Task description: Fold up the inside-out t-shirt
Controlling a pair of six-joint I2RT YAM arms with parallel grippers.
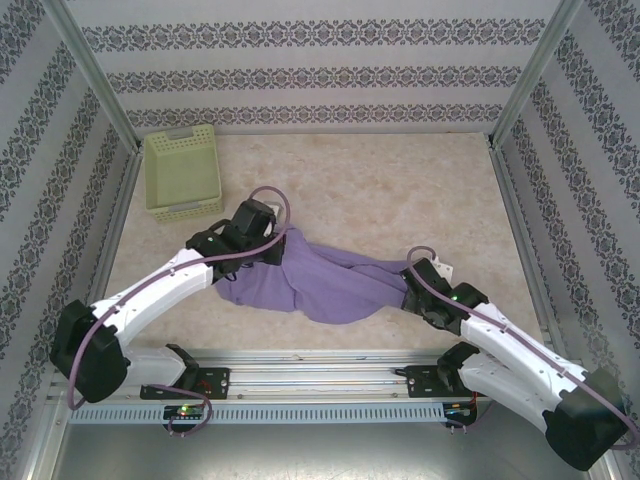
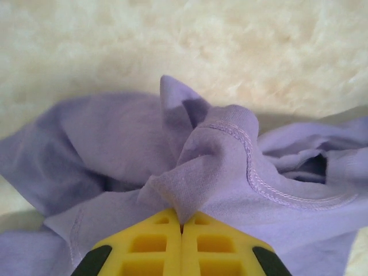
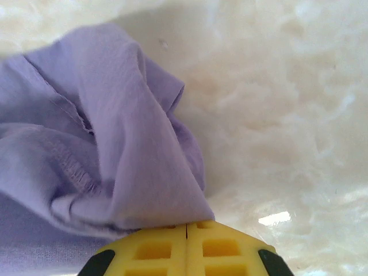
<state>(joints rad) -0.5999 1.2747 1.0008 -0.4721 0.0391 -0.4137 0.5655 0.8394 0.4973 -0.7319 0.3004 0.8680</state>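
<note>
The inside-out t-shirt [image 1: 320, 282] lies bunched in a long lavender heap across the middle of the table. My left gripper [image 1: 270, 250] sits at its left end, shut on a pinched fold of the fabric [image 2: 183, 195] beside a stitched hem [image 2: 259, 184]. At the heap's right end my right gripper [image 1: 412, 288] is shut on another fold of the t-shirt [image 3: 144, 172], which drapes up and to the left from its yellow fingertips [image 3: 218, 244]. No white lettering shows.
A pale green basket [image 1: 182, 172] stands at the back left, close to the left arm. Patterned walls enclose the table on three sides. Bare marbled tabletop [image 1: 400, 190] stretches behind the shirt and to the right.
</note>
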